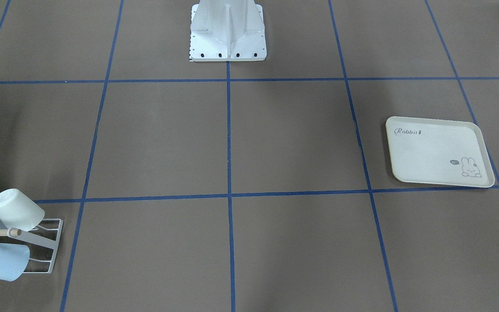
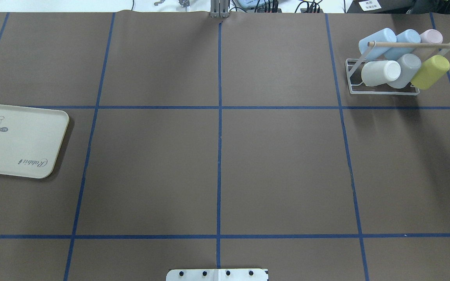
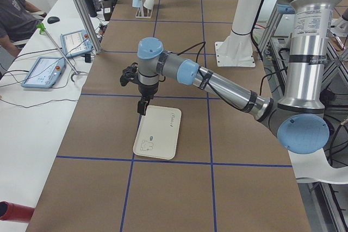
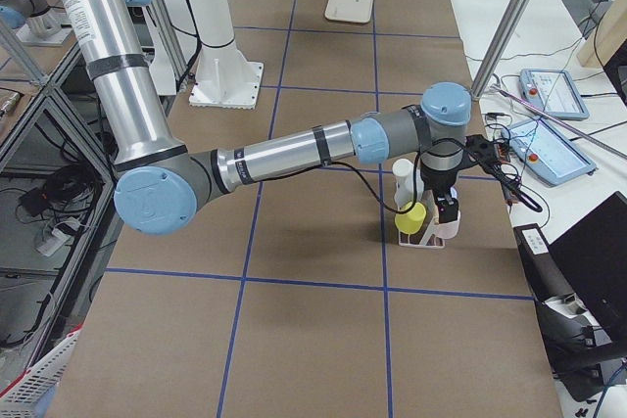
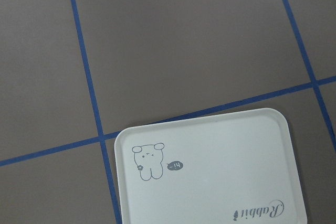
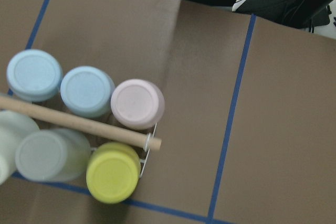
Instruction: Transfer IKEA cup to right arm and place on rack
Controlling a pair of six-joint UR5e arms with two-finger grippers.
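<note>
The white wire rack [image 2: 383, 93] with a wooden dowel [image 2: 412, 45] stands at the table's far right and holds several IKEA cups mouth down: two light blue, a pink [image 6: 137, 103], a white [image 2: 381, 73], a grey and a yellow-green [image 6: 113, 172]. My right gripper [image 4: 446, 214] hangs just above the rack [image 4: 431, 238], and I cannot tell whether it is open or shut. My left gripper [image 3: 142, 106] hovers over the far edge of the cream rabbit tray [image 3: 157, 139]; its state cannot be told either. No cup shows at it.
The cream tray [image 2: 18, 140] lies at the table's left with nothing on it. The white robot base [image 1: 228, 32] stands at the near middle edge. Blue tape lines grid the brown table. A person [image 3: 11, 14] and tablets [image 3: 43, 71] are at a side bench.
</note>
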